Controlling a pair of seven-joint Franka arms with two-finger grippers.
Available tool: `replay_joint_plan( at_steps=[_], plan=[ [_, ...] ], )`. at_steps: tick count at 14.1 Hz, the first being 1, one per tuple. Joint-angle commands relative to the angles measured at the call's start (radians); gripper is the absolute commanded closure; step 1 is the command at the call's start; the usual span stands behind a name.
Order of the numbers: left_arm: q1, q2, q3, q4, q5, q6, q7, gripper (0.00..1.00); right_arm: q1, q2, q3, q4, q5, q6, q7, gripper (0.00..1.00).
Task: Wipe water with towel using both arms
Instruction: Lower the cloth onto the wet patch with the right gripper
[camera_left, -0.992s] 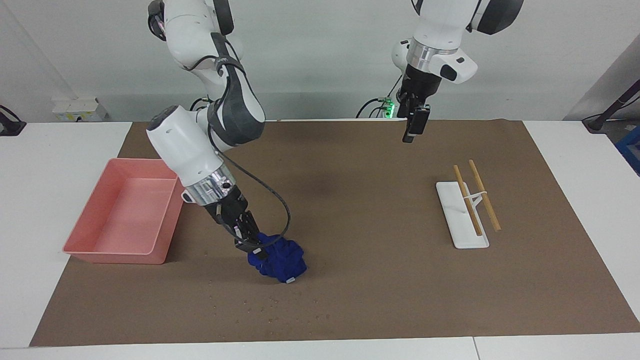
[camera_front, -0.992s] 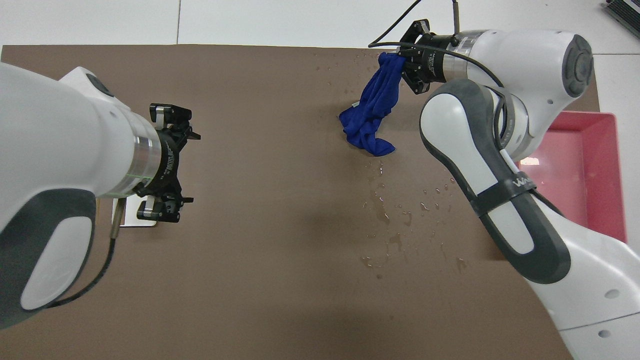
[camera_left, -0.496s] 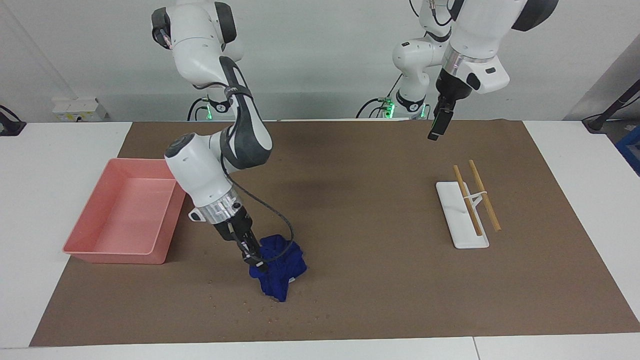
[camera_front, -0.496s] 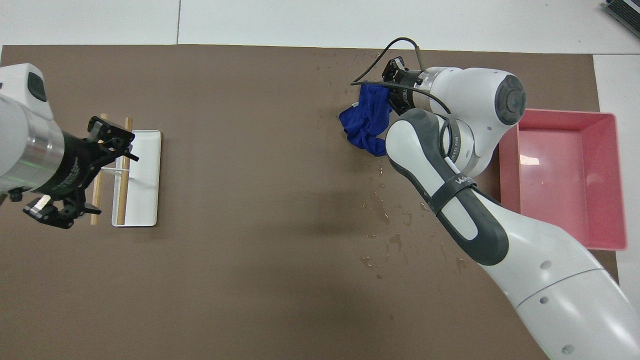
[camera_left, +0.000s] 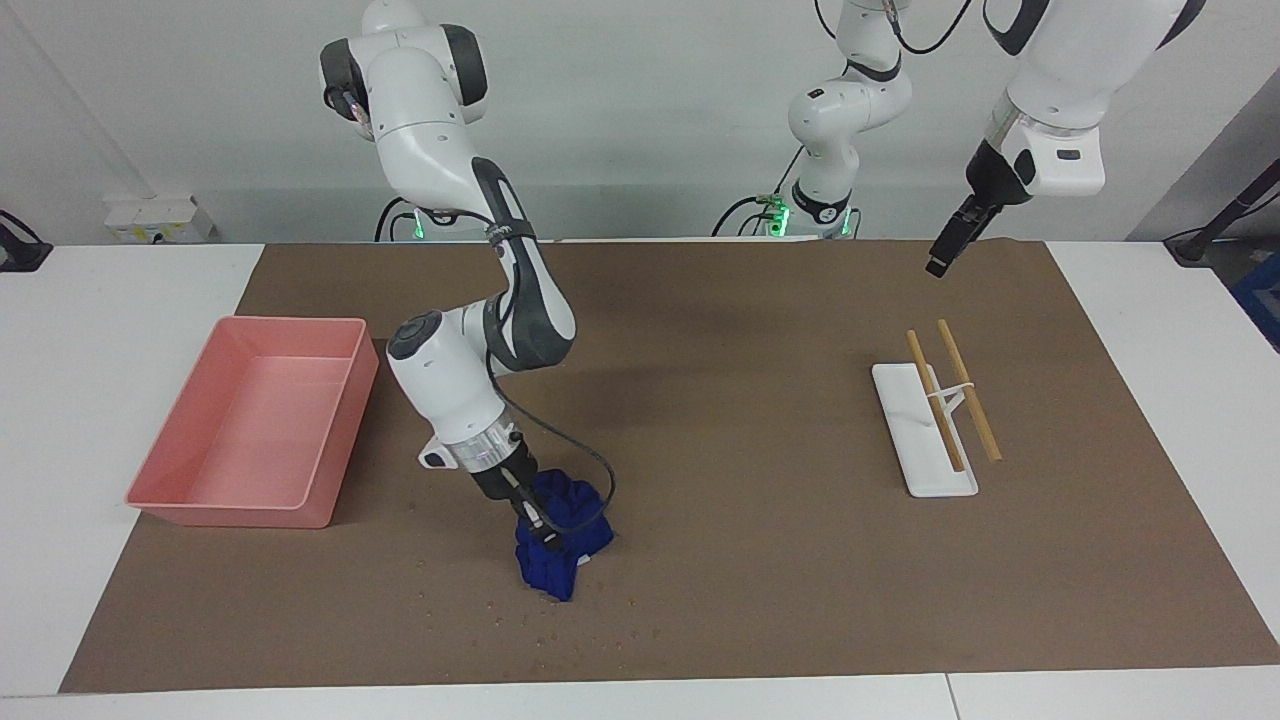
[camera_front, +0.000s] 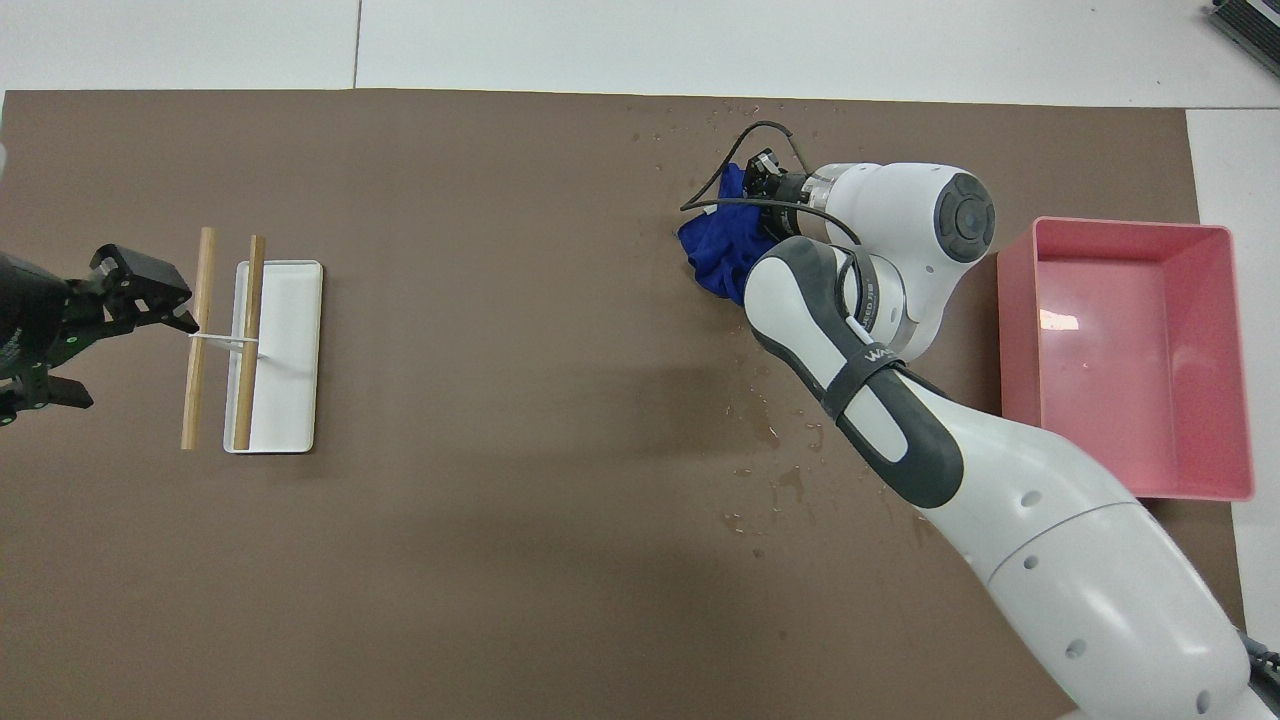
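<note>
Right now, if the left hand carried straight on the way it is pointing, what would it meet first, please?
The left hand hangs open in the air, angled downward. Carried on, it would probably meet the white slab with its wooden sticks first; depth is uncertain.

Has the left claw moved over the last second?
Yes. The left claw, open and raised, has swung away from the table's middle toward the left arm's end, over the white slab with sticks, which stayed put.

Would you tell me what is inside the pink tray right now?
The pink tray looks empty: only its bare floor shows in both views. Its wall hides a strip of floor.
</note>
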Motion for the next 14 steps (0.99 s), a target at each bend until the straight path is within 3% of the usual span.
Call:
replay_joint_plan(
  at_steps=[1,4,9,14],
  plan=[
    [0.024,-0.028,-0.003,-0.027,0.006,0.023,0.127,0.0,-0.001,0.039,0.01,0.029,-0.018,0.018,-0.163,1.0],
    [0.025,-0.032,0.01,-0.034,0.006,0.023,0.144,0.0,0.012,0.036,0.008,0.018,-0.012,0.02,-0.331,1.0],
    [0.025,-0.034,0.026,-0.039,0.006,0.009,0.147,0.0,0.028,0.03,0.008,-0.014,-0.015,0.018,-0.392,1.0],
    [0.024,-0.049,0.041,-0.061,0.006,0.0,0.132,0.0,0.034,-0.036,0.008,-0.175,-0.012,0.014,-0.397,1.0]
  ],
)
